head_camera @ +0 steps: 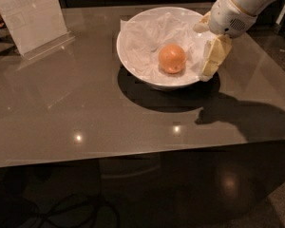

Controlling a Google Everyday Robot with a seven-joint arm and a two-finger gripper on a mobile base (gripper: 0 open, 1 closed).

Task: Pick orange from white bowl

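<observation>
The orange (172, 58) lies in the middle of the white bowl (133, 61), on crumpled white paper. The bowl stands on the grey-brown table at the back centre. My gripper (207, 42) hangs over the bowl's right rim, just right of the orange and apart from it. Its two cream-coloured fingers (213, 56) are spread apart with nothing between them. The white arm comes in from the upper right corner.
A clear acrylic sign stand (31, 18) with a paper sheet stands at the back left of the table (85, 108). The table's front edge runs across the lower part of the view, with dark floor and a cable below.
</observation>
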